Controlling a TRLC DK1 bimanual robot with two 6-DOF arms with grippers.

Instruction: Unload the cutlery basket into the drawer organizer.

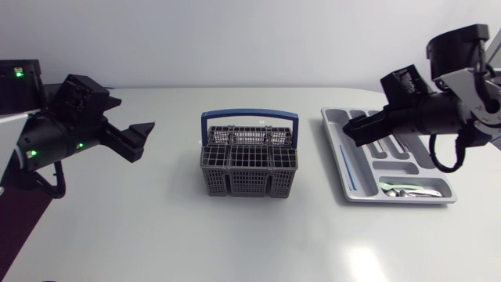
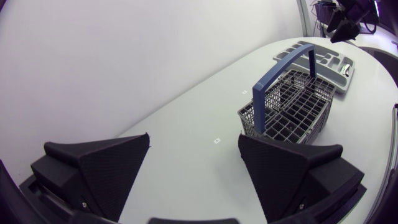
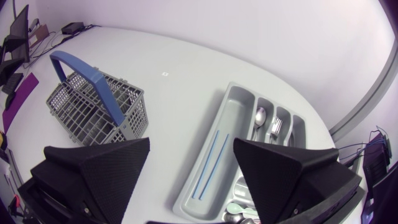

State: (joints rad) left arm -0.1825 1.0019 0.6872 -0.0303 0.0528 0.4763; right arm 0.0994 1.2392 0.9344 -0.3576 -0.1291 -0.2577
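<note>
Left to right, head view. Your left gripper (image 1: 139,141) hangs wide open and empty, fingers pointing toward the basket (image 1: 249,164), well apart from it. The basket stands upright mid-table, its long axis and blue handle (image 1: 249,115) running across, from one arm to the other. No cutlery shows in its cells, so the unloading looks finished or nearly so. The organizer (image 1: 332,133) lies to the basket's right. Your right gripper (image 1: 351,134), also wide open and empty, hovers over the organizer's far left part. The basket lies between the two grippers, and neither arm is clearly nearer.

The left wrist view shows bare table between the open fingers and the basket off to the right, beyond the right finger. The right wrist view shows a spoon (image 3: 260,116) and a fork (image 3: 277,127) in narrow compartments, which the right arm hides from the head view. The head view alone shows clearly the spoons (image 1: 407,188) in the near crosswise compartment. Blue sticks (image 1: 345,168) lie in the long one.
</note>
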